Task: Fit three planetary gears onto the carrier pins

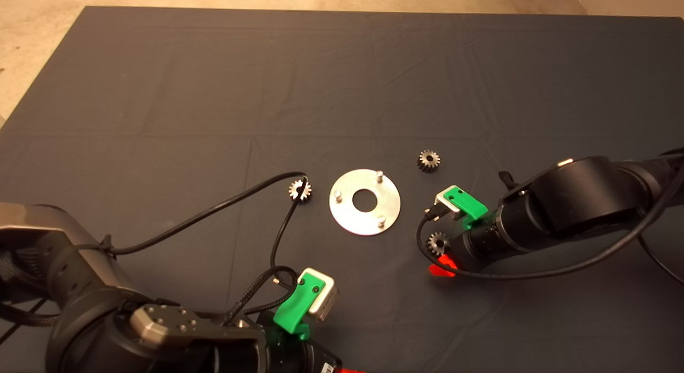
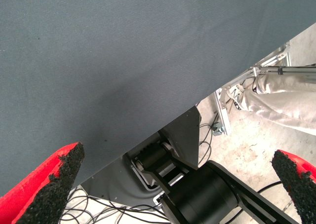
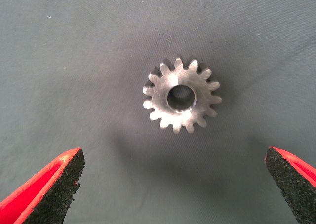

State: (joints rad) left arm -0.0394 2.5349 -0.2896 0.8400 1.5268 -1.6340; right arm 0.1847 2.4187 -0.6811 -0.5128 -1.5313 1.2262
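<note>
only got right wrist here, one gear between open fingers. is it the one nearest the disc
Observer: No. In the head view the right hand hovers over the gear right of the disc. The left gear lies closer.
Operator: any gears on pins yet
Observer: None. All three pins stand bare. A third gear lies above and right of the disc.
Operator: left arm busy
Observer: No. The left hand waits open over the mat's near edge.
</note>
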